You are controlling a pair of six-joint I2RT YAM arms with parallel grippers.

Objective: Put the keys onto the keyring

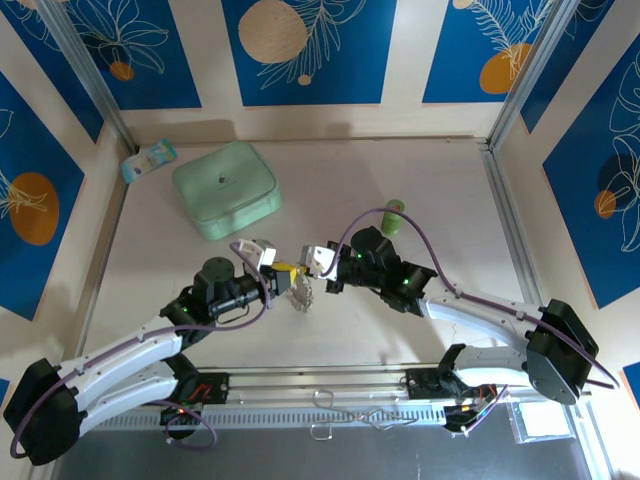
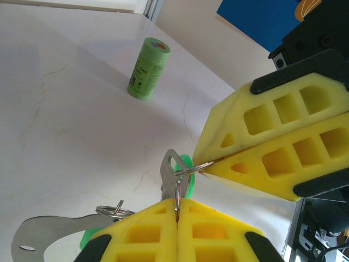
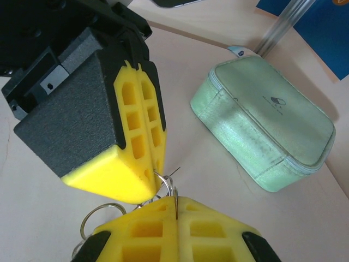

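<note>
My two grippers meet tip to tip above the middle of the table. The left gripper (image 1: 286,270) (image 2: 177,206) is shut on a thin silvery ring of the keyring (image 2: 178,188). My right gripper (image 1: 308,263) (image 3: 175,203) is shut on another wire ring of the same keyring (image 3: 173,188). One key (image 2: 169,176), a silver blade with a green head behind it, hangs on the rings between the tips. A second key (image 2: 50,239) with a green head dangles lower left beside a loose ring (image 2: 112,210). From above, the bundle (image 1: 300,296) hangs below both grippers.
A mint-green square box (image 1: 225,188) (image 3: 264,125) lies at the back left, with a small pale packet (image 1: 150,160) beyond it. An upright green cylinder (image 1: 393,217) (image 2: 148,68) stands behind the right arm. Metal rails run along the table's sides.
</note>
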